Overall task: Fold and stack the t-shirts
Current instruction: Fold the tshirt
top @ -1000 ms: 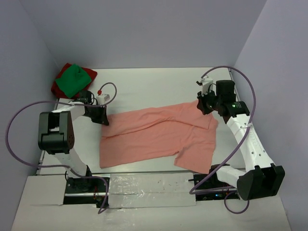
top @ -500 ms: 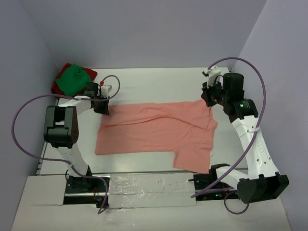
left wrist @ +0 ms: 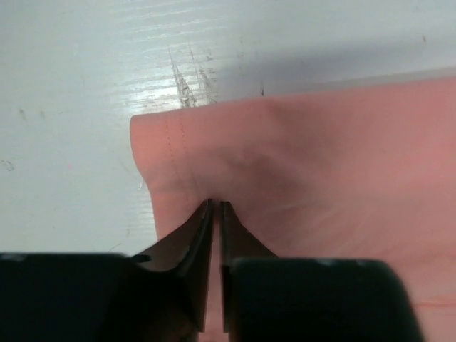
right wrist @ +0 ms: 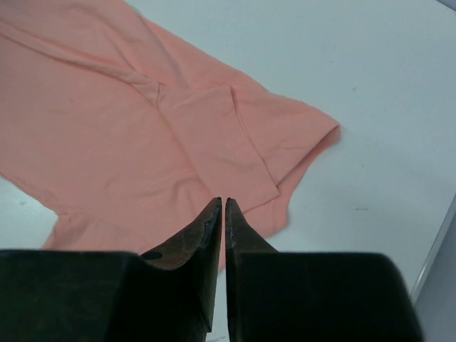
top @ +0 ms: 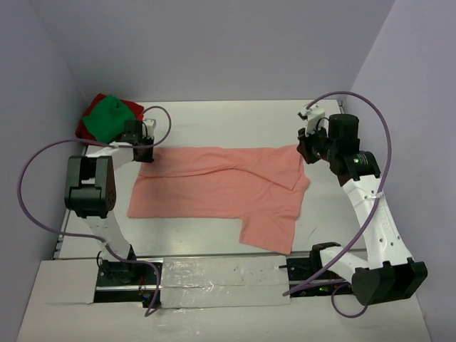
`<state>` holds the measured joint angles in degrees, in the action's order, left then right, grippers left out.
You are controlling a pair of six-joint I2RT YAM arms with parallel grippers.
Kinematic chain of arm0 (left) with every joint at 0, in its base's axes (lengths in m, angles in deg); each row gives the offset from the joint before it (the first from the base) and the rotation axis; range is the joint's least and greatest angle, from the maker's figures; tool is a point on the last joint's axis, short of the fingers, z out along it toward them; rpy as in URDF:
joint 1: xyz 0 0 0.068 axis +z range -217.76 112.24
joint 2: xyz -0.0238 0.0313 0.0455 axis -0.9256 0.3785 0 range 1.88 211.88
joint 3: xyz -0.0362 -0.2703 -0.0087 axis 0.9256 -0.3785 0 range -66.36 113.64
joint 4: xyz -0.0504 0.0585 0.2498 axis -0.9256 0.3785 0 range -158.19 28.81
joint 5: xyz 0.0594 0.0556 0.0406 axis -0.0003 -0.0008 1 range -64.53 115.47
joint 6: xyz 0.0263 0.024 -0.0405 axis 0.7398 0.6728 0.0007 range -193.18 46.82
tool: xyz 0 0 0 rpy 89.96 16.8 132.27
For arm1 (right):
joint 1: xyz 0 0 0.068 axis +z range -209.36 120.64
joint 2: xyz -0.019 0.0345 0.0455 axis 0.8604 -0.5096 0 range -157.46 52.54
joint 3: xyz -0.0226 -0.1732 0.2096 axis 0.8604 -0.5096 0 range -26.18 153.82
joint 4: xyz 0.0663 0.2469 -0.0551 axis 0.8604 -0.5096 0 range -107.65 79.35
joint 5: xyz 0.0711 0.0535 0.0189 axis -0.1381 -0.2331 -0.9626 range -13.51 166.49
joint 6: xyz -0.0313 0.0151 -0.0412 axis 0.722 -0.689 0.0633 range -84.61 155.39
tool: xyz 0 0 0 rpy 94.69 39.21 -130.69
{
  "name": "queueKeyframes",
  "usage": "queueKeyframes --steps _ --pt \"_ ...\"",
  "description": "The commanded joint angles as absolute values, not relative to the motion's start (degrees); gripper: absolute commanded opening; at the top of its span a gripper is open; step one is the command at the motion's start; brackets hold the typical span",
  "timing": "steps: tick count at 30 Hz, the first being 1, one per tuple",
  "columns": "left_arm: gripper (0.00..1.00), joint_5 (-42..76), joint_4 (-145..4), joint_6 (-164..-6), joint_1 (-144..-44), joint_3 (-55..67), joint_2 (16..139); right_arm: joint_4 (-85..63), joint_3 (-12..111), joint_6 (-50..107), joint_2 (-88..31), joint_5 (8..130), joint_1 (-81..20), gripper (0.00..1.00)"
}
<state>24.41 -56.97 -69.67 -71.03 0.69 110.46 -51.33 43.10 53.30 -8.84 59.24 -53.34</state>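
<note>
Two states: left end effector (left wrist: 216, 203) nearly closed at pink shirt (top: 221, 189) corner, hold unclear; right end effector (right wrist: 222, 201) closed, empty. Flatten before folding.

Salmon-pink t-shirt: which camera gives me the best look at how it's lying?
Top external. It shows the whole salmon-pink t-shirt lying on the table, its far side folded over on top, with one part reaching toward the near edge. The left wrist view shows only a hemmed corner. The right wrist view shows a sleeve and some of the surrounding cloth.
</note>
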Motion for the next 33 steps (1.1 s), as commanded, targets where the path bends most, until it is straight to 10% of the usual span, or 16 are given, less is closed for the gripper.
queueKeyframes --steps 1,3,8,33 --pt "0.27 23.6 -61.5 -70.6 -70.8 -2.1 101.3 -50.2 39.4 55.9 -9.2 58.3 -52.9 0.15" --pt "0.51 22.2 -62.1 -70.2 -70.9 -4.2 96.4 -49.8 37.6 57.8 -9.2 57.8 -52.7 0.30" --pt "0.68 17.2 -56.1 -69.2 -71.0 -4.2 81.4 -53.0 33.9 63.9 -8.6 53.9 -51.5 0.43" --pt "0.60 9.8 -10.4 -44.5 -53.7 -10.8 79.3 -51.0 22.3 64.8 -4.4 65.2 -38.7 0.48"
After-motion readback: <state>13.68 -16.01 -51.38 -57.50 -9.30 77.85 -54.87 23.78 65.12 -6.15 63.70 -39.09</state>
